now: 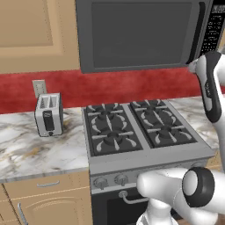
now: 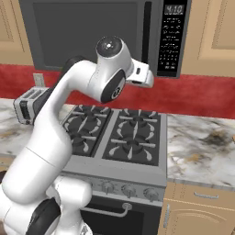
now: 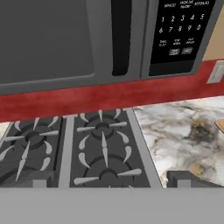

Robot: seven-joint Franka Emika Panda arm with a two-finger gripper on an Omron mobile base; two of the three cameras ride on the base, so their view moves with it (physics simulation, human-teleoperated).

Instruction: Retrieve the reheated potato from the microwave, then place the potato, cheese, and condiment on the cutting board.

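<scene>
Hand view, smooth dark grey microwave [image 3: 65, 39], door shut, glossy black keypad [image 3: 179, 33]

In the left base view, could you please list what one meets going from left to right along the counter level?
Grey wall outlet → silver two-slot toaster on the marbled counter → black gas stove → white robot arm.

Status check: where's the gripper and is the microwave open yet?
Gripper open, empty, raised over the stove. Microwave door shut, handle ahead of the hand. Nothing blocking the approach.
</scene>
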